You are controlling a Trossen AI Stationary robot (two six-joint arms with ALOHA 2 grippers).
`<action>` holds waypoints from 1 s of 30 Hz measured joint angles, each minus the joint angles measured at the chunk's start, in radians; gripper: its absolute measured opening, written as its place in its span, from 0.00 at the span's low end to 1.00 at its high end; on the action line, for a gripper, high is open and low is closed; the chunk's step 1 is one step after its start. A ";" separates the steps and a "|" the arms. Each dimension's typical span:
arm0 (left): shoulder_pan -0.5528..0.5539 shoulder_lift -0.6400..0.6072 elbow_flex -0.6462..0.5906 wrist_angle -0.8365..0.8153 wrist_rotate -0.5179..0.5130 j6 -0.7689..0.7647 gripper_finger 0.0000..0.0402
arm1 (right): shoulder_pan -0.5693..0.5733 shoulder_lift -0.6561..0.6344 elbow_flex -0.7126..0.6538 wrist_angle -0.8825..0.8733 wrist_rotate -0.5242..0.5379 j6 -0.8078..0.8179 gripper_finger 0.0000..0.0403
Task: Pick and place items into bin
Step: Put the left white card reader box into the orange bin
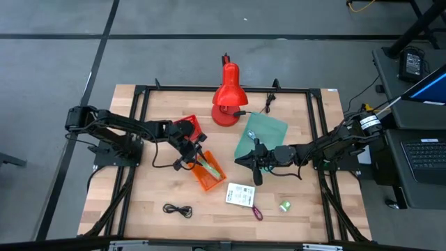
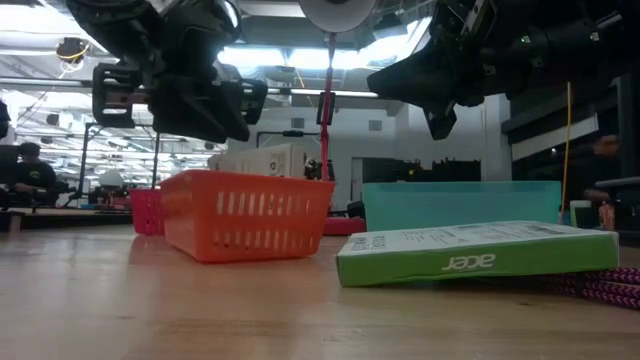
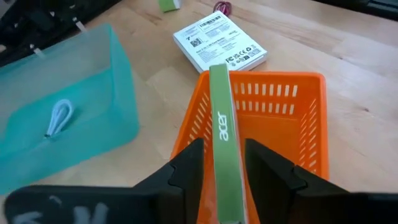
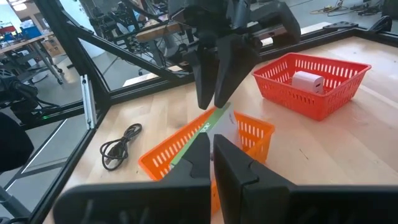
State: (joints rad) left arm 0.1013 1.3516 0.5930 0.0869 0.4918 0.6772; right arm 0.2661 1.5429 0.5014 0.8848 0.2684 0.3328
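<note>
1. Worktop [image 1: 146, 202]: pale wood planks inside a black frame.
2. Orange basket [image 1: 209, 174]: near the centre.
3. Red basket [image 1: 189, 127]: just behind the orange one.
4. Teal bin [image 1: 261, 136]: right of centre.
5. Red desk lamp [image 1: 226, 97]: at the far edge.
6. White printed box [image 1: 241, 194]: front centre.
7. Black coiled cable [image 1: 178, 210]: front left.
8. Purple strap [image 1: 257, 212]: beside the box.
9. Small green piece [image 1: 284, 206]: front right, possibly a tag.
</note>
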 joint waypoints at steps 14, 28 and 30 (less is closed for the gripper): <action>0.000 -0.024 0.000 0.068 -0.055 0.043 0.27 | 0.000 0.000 0.000 0.000 0.000 -0.003 0.01; -0.015 -0.005 0.001 0.031 -0.131 0.042 0.06 | 0.000 0.000 0.000 0.000 0.000 -0.004 0.01; -0.015 0.005 0.001 0.024 -0.134 0.039 0.03 | 0.000 0.000 0.000 0.000 0.000 -0.004 0.01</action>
State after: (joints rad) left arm 0.0864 1.3563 0.5938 0.1107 0.3580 0.7160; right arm 0.2657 1.5429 0.5014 0.8848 0.2687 0.3286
